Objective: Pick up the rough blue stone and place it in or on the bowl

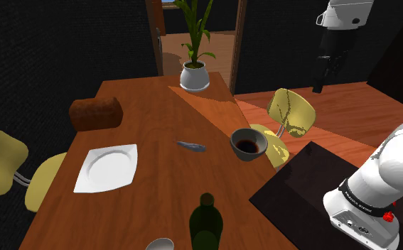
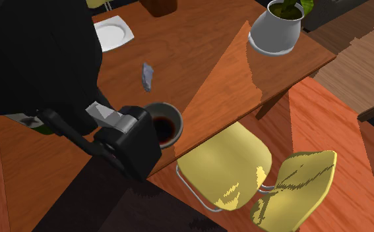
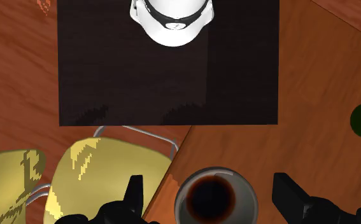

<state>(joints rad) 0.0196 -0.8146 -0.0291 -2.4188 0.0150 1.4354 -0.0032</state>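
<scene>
No legible text or numbers, small dark marking (image 1: 358, 198) on white arm link (image 1: 369, 216), unreadable

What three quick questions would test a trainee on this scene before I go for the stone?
1. True or false: the blue-grey stone already lies in the bowl.
2. In the wrist view, what sits below, between the open jaws? A) potted plant B) bowl C) green bottle
3. Which white thing lies on the table to the shoulder view's left of the stone?
Key: 1 false, the stone lies on the table, apart from the bowl. 2 B. 3 the square plate.
</scene>
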